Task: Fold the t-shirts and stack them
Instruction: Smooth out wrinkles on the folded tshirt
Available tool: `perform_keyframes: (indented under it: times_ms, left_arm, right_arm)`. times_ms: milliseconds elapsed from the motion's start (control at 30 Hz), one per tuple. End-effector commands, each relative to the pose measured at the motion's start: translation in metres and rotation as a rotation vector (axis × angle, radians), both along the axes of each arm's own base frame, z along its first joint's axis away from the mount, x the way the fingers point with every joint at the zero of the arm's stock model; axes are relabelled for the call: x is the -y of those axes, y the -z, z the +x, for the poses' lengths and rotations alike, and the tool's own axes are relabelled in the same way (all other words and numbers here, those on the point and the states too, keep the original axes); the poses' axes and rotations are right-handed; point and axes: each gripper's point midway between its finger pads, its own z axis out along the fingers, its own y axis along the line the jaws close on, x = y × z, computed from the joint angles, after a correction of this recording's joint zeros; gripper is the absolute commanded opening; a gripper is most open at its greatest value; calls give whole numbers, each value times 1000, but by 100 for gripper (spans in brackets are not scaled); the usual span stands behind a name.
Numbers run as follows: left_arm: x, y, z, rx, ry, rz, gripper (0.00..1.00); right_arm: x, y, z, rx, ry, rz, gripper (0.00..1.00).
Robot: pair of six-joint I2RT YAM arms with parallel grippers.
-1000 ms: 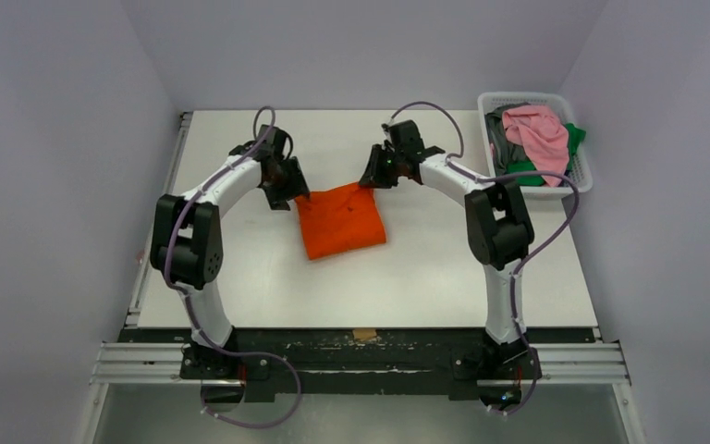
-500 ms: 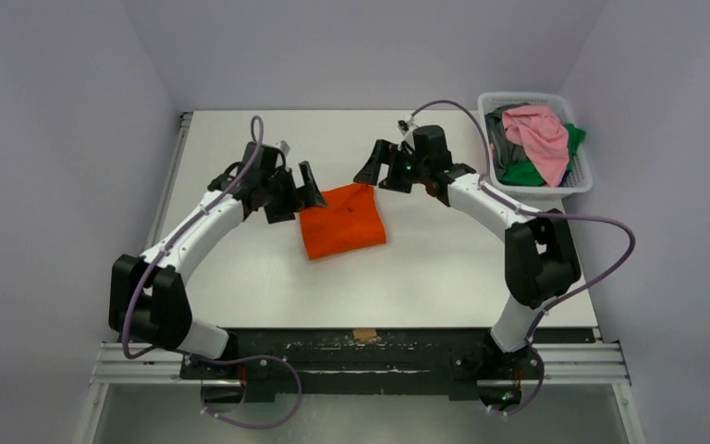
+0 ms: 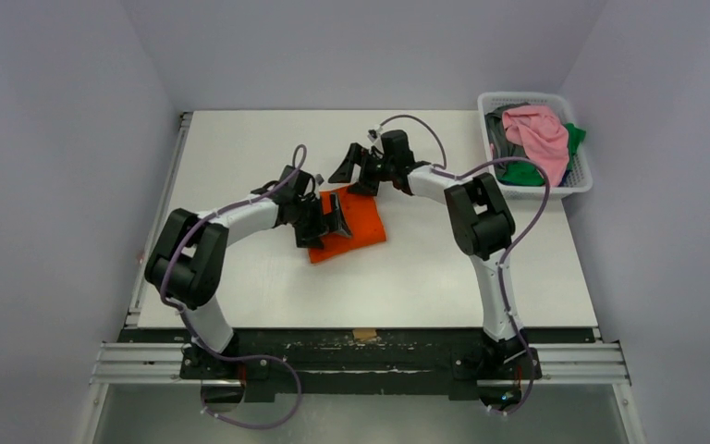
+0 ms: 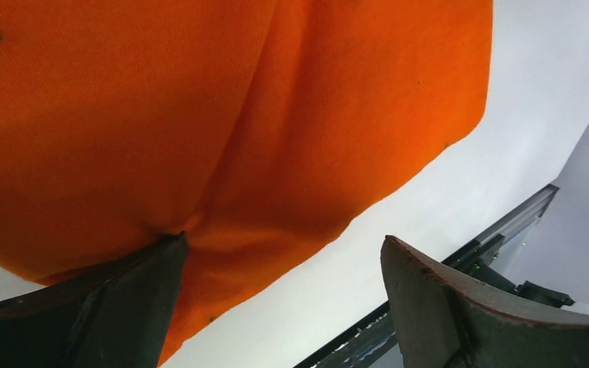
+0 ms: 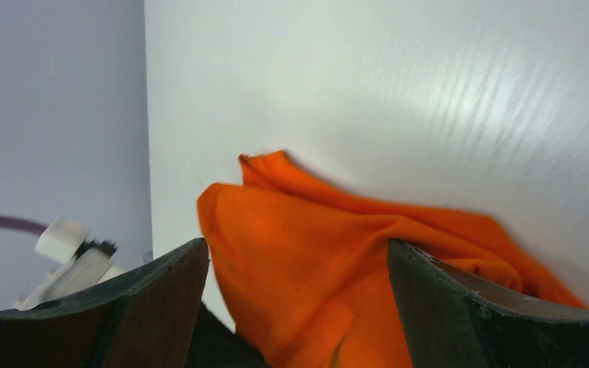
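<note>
On the bench [image 3: 444, 268], a folded orange t-shirt [image 3: 362, 222]. At its left edge, left jaws wide apart, nothing gripped. At its far edge, right jaws wide apart too, empty. Far right, pink t-shirt [image 3: 538, 129], green t-shirt [image 3: 522, 173] and grey t-shirt [image 3: 499, 143] heaped in a white basket [image 3: 518, 95]

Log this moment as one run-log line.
orange t-shirt: folded on table | left end effector: open, over shirt | right end effector: open, at shirt's far edge | basket: holds other t-shirts
</note>
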Motion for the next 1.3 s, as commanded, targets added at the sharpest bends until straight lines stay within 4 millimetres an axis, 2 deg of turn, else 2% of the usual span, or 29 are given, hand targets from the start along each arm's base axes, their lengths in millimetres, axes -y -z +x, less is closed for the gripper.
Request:
perform_keyframes:
  times_ms: [0, 100, 200, 233, 333, 400, 500, 600, 733, 800, 967, 1033, 1133, 1200, 1267]
  left_arm:
    - [-11, 26, -15, -49, 3, 45, 97]
    - [-31, 40, -30, -70, -15, 132, 97]
    - [-32, 35, -35, -63, -14, 123, 97]
    - [-29, 27, -33, -46, -7, 105, 97]
    - [-26, -3, -26, 23, -8, 74, 97]
    - [-26, -27, -21, 84, -20, 54, 97]
    - [-32, -55, -16, 155, -57, 58, 97]
    - [-42, -67, 0, 185, -112, 63, 98]
    - [-47, -70, 39, 183, -157, -13, 97]
    - [-40, -67, 58, 168, -140, -54, 97]
    - [-30, -35, 95, 102, -138, -45, 95]
    - [-38, -16, 103, 67, -172, 23, 95]
    - [-62, 11, 106, -6, -234, 166, 95]
    - [-73, 26, 102, -47, -262, 232, 95]
    - [-72, 25, 100, -48, -254, 226, 95]
  right_arm:
    - [9, 6, 38, 28, 70, -43, 85]
    - [16, 28, 36, -4, 57, -110, 85]
    - [21, 29, 31, -9, 45, -142, 85]
    - [21, 20, 31, 0, 36, -149, 85]
    - [21, -29, 29, 76, -3, -147, 85]
    - [24, -62, 21, 135, -20, -138, 85]
    - [26, -99, -6, 193, -53, -69, 86]
    - [25, -117, -44, 192, -75, 28, 85]
    - [26, -96, -87, 143, -92, 111, 85]
    - [28, -81, -99, 115, -92, 138, 85]
    - [38, -9, -119, -29, -82, 85, 84]
    - [46, 22, -127, -82, -58, 34, 84]
    - [65, 64, -140, -147, -7, -76, 84]
    - [72, 75, -150, -171, 3, -96, 83]
    - [74, 73, -153, -167, 2, -112, 83]
